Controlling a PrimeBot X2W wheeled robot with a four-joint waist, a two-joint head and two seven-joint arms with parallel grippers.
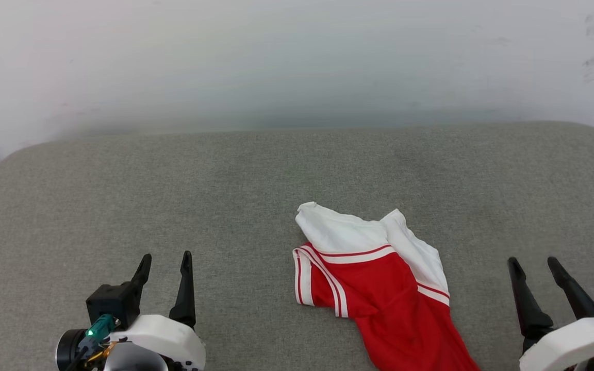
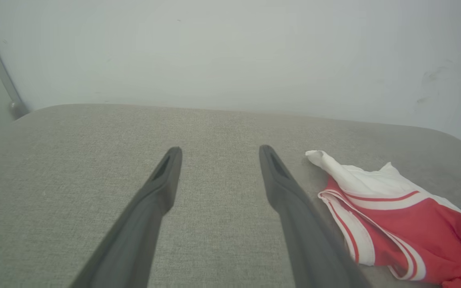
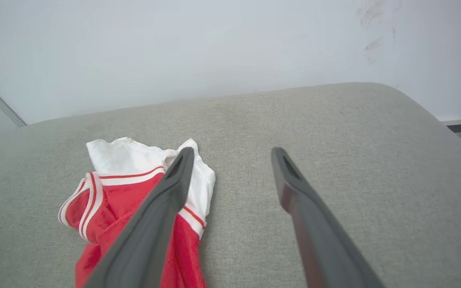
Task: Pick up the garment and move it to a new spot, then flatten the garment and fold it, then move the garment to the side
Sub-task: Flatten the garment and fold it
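— Left gripper [image 1: 166, 263] is hovering low over the grey cushion [image 1: 173, 196], fingers spread wide, nothing between them!
— And the right gripper [image 1: 532, 265] is matching it on the other side, its two prongs standing well apart, gripping nothing.
— Between the pair, the garment [image 1: 374, 278] is lying crumpled on the cushion, nearer the right gripper, touching neither.
— Any writing you're reading on it?
— I'm making out none; the folds are showing white sleeve cloth on top, red body below, red-and-white striped trim along the edges.
— What's getting cut off?
— Its red lower part is running off the bottom edge of the head view. From the right wrist, that gripper's own finger [image 3: 154, 224] is crossing in front of the shirt, hiding a strip.
— And behind?
— A pale wall [image 1: 297, 62] is rising past the cushion, dark smudges showing at its upper right.
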